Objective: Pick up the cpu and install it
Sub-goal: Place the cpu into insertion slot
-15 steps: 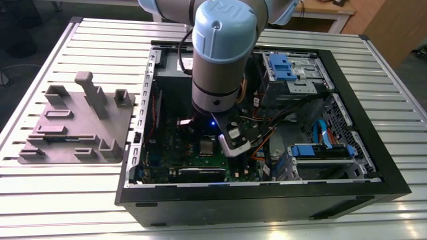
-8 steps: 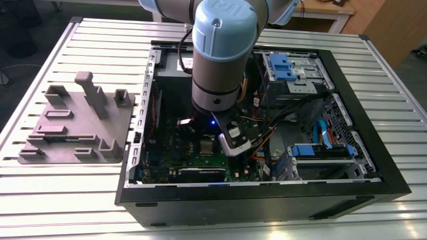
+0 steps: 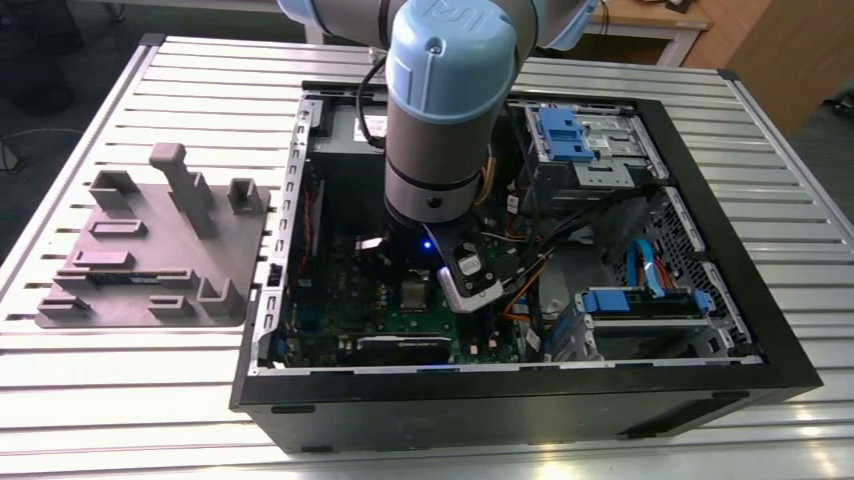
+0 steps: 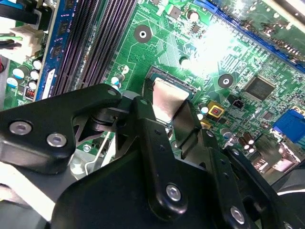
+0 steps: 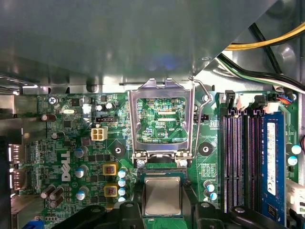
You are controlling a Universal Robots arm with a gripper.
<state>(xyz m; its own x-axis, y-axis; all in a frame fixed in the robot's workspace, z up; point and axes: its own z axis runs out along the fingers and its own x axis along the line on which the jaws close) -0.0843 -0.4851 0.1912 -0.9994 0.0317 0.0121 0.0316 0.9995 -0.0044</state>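
Robot arm (image 3: pixel 447 110) reaches down into an open computer case (image 3: pixel 747 300) lying on its side on a slatted metal tabletop (image 3: pixel 107 400). Inside the case sit a green motherboard (image 3: pixel 360 310), bundled cables (image 3: pixel 561 225) and blue-tabbed drive bays (image 3: pixel 567 135) toward 1 o'clock in the exterior view. Black gripper (image 4: pixel 172 121) hangs just above the board, its fingers (image 4: pixel 147 129) set either side of the cpu (image 4: pixel 167 102), a silver square chip; in the second wrist view the fingers close in on the chip's edges, though whether they actually clamp it cannot be told. In the first wrist view the cpu (image 5: pixel 162 195) lies square in the socket area, directly below the raised metal retention frame (image 5: pixel 161 119), which stands open with its lever (image 5: pixel 202 102) alongside. Dark memory slots (image 5: pixel 240 157) run beside the socket, with a blue module (image 5: pixel 271 157) next to them; small capacitors crowd the other side, leaving little free room around the chip. Outside the case, at 9 o'clock in the exterior view, a grey fixture tray (image 3: pixel 154 250) rests on the tabletop, well apart from the arm.
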